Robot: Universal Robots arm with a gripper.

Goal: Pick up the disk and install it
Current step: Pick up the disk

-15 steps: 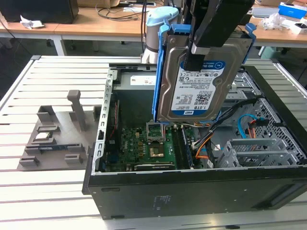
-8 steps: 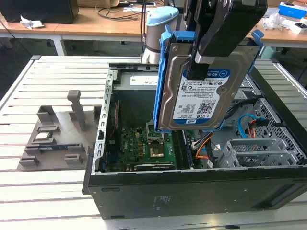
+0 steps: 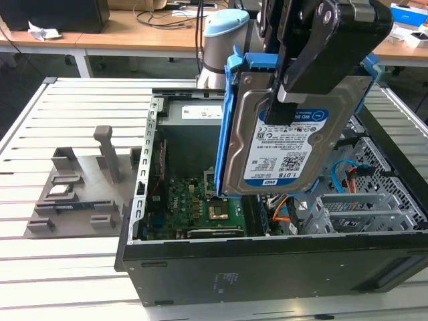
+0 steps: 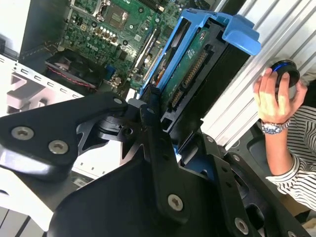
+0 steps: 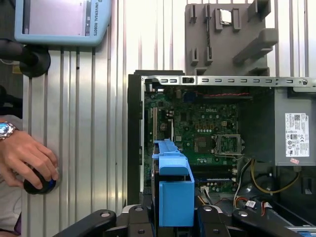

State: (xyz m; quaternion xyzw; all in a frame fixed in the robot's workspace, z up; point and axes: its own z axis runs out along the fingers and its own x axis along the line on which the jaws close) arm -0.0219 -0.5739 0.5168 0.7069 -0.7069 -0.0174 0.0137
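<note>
Far left in the exterior view, a grey slotted fixture (image 3: 73, 194) sits on the ribbed metal bench (image 3: 40, 114). Next over is the open computer case (image 3: 267, 267), lying on its side with the green motherboard (image 3: 194, 200) exposed. Then the disk (image 3: 284, 147) is up in the air over the case, tilted close to upright, blue-framed, label facing the camera. The hand (image 3: 284, 93) is closed tight on it from above. In the first wrist view the disk hangs over the board's edge, not seated anywhere.
</note>
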